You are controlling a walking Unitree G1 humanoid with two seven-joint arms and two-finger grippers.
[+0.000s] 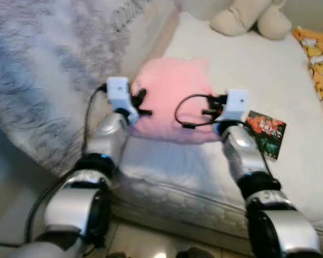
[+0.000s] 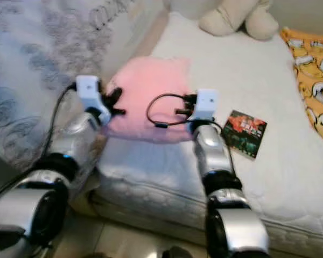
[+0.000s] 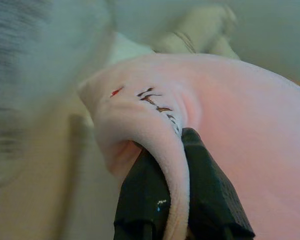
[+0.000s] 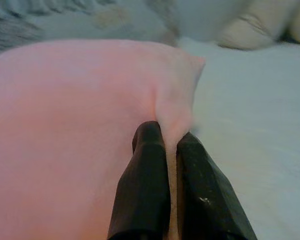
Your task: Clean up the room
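Observation:
A pink pillow [image 1: 172,97] is held up above the white mattress [image 1: 242,64], near its front left corner. My left gripper [image 1: 141,103] is shut on the pillow's left edge; in the left wrist view the pink fabric [image 3: 175,150] is pinched between the black fingers [image 3: 145,195]. My right gripper [image 1: 211,106] is shut on the pillow's right edge, and the right wrist view shows a fold of pillow [image 4: 172,125] squeezed between its fingers [image 4: 142,185]. Both arms reach forward over the mattress's front edge.
A dark red-and-green book [image 1: 266,133] lies on the mattress right of my right wrist. A beige plush toy [image 1: 250,16] sits at the far end. A yellow patterned cloth [image 1: 322,59] is at the right edge. A grey patterned blanket [image 1: 37,70] lies on the left.

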